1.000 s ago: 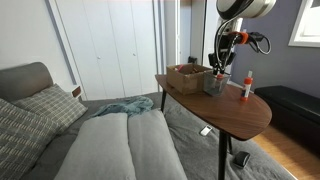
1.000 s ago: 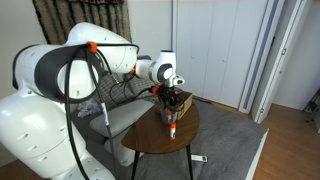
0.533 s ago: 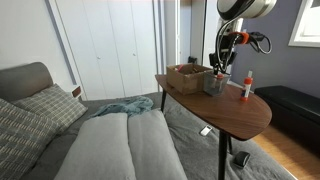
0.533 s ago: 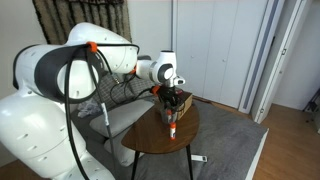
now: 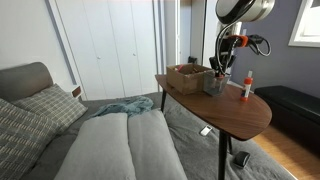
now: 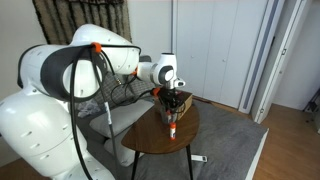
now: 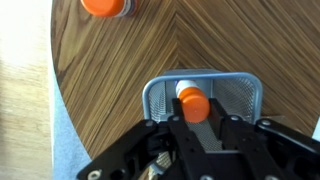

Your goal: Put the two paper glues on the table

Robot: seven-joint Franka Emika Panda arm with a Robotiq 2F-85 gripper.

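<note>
Right of grey wire-mesh cup [image 7: 240,92], well apart: white paper-glue bottle with orange-red cap [image 7: 103,6], upright on dark-brown wooden oval table [image 7: 110,70], already placed. Inside cup: second orange-capped glue bottle [image 7: 191,101], upright, long axis vertical. Black Robotiq gripper [image 7: 193,122] directly over cup, jaws narrow, apparently pinched on that cap. Next likely needs straight lift clear of rim, then set-down beside cup.

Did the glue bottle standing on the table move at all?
No. The glue bottle stands at the same spot on the table, just as far from the grey mesh cup as before.
</note>
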